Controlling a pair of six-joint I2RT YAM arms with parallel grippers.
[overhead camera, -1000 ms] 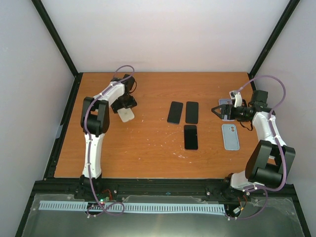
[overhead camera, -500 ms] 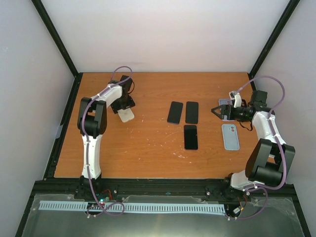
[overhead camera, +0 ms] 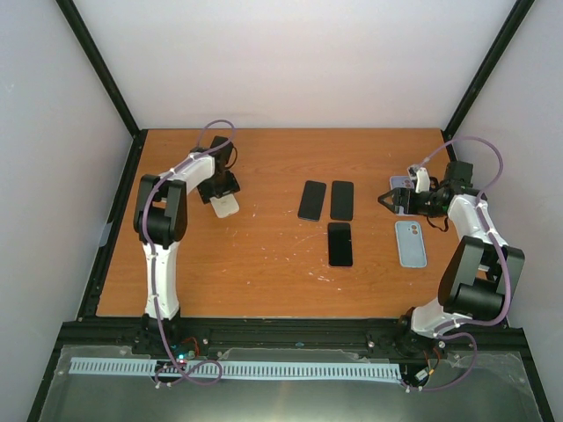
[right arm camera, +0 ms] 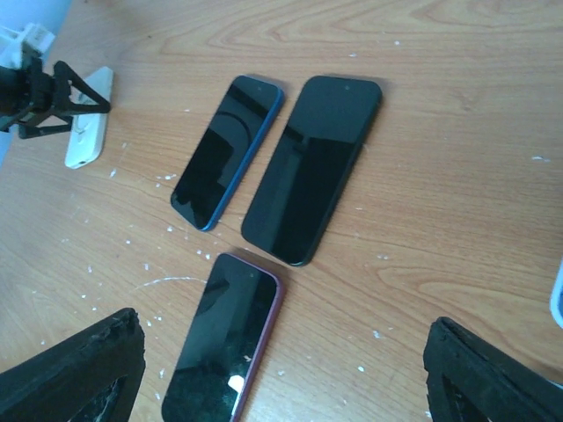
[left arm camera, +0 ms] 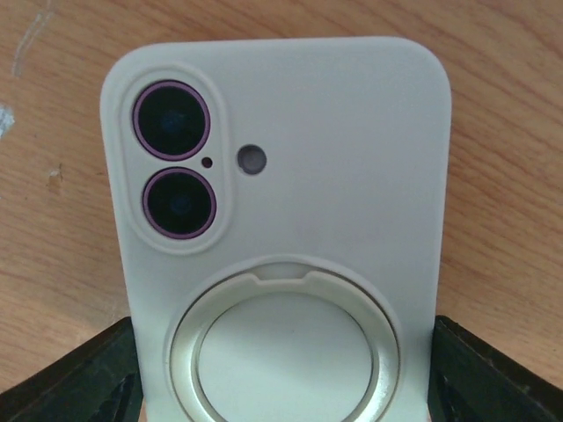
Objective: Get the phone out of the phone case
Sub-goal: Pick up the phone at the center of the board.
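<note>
A white phone case (left arm camera: 334,158) with a round ring on its back fills the left wrist view. The phone's two purple-rimmed camera lenses (left arm camera: 176,158) show through its cutout. My left gripper (left arm camera: 286,374) has a finger pressed against each long side of the case and is shut on it. In the top view the case (overhead camera: 227,207) rests on the table between the left gripper's fingers. My right gripper (overhead camera: 393,199) is wide open and empty, and hovers at the right side of the table; in its wrist view it (right arm camera: 281,378) faces the middle phones.
Three bare phones lie mid-table: a blue one (right arm camera: 227,151), a dark one (right arm camera: 312,167) and a maroon one (right arm camera: 224,338). A light blue case (overhead camera: 410,243) lies near the right gripper. A small purple object (overhead camera: 401,183) lies just behind that gripper.
The left arm's elbow has swung a little left while its gripper stays on the white case. The right arm has barely shifted.
</note>
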